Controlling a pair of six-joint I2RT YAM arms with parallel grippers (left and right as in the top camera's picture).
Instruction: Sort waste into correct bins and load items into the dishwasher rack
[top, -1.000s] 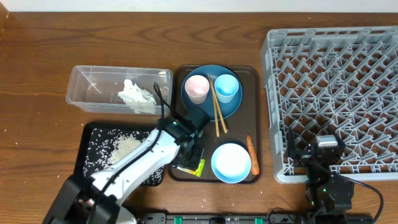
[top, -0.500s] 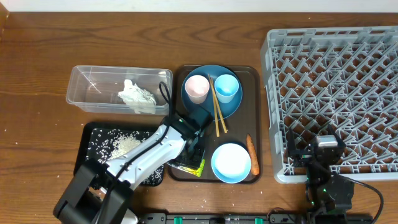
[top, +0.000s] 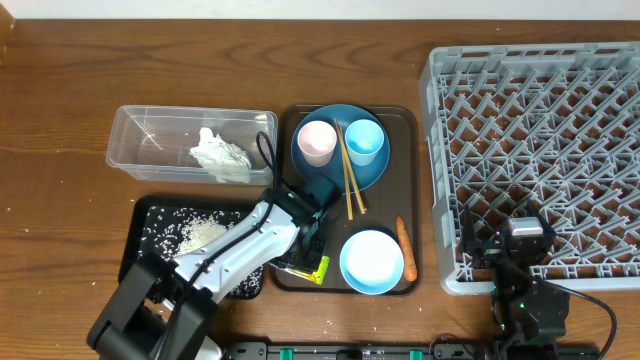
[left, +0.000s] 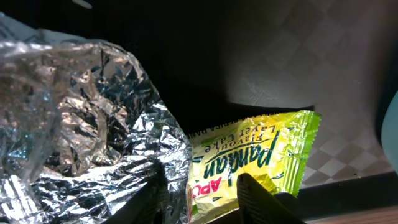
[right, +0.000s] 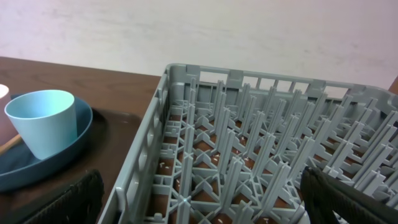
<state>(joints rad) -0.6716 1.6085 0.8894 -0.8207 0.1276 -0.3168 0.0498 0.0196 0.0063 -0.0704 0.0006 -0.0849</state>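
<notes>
My left gripper (left: 205, 202) is low over the brown serving tray's (top: 410, 200) front left, jaws open a little. Between its fingers (left: 264, 200) lie the left end of the green-yellow wrapper (left: 261, 152) and the edge of the crumpled silver foil (left: 81, 118). In the overhead view the wrapper (top: 319, 268) pokes out below the left gripper (top: 310, 245). My right gripper (right: 211, 199) stands wide open and empty above the grey dishwasher rack's (right: 249, 155) near corner. The plate (top: 325, 175) carries a pink cup (top: 317, 140), a blue cup (top: 365, 142) and chopsticks (top: 350, 185). A light-blue bowl (top: 372, 262) and a carrot piece (top: 405, 248) sit in front.
The clear tub (top: 150, 140) at the left holds a white tissue wad (top: 220, 155). The black tray (top: 150, 260) in front of it holds loose rice (top: 200, 232). The dishwasher rack (top: 540, 140) fills the right side. The right arm (top: 525, 245) rests at its front edge.
The left arm has shifted slightly toward the wrapper and its jaws have narrowed a little. The right arm has not moved.
</notes>
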